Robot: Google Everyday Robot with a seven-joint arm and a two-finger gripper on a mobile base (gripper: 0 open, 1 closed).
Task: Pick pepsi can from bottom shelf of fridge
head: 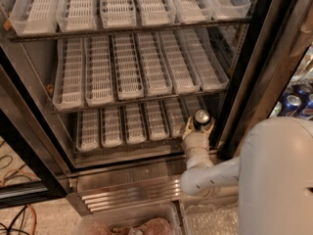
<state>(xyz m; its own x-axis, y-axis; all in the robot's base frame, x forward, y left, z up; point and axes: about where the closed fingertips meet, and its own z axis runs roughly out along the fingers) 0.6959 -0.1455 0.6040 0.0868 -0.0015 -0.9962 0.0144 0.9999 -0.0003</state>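
Fridge: we see the fridge [244, 82] standing open, with three wire racks one above another, each lined with a row of white slotted trays.

Bottom shelf: the bottom shelf [112, 127] is the lowest rack, just above the steel sill [132, 187]; its trays run from front to back.

Pepsi can: the pepsi can [201, 116] stands upright at the front right corner of the bottom shelf, beside the black door post. We look down on its silver top.

Gripper: the gripper [199, 124] is at that same front right corner, reaching in from below and in front of the shelf edge.

Can and gripper: the can sits right between the two fingers [188, 128], one on its left flank and one on its right, its top rising above them.

Grip: we read the fingers as pinched against the can's sides, with no gap showing on either side.

Arm: the white arm [208, 176] bends up from the lower right, over the sill, to the gripper.

Robot body: a large white shell [279, 175] fills the lower right corner of the view.

Other cans: a cluster of blue cans [294, 103] shows outside the fridge, at the right edge of the view, well apart from the gripper.

Floor: a clear bin [122, 219] lies below the sill.
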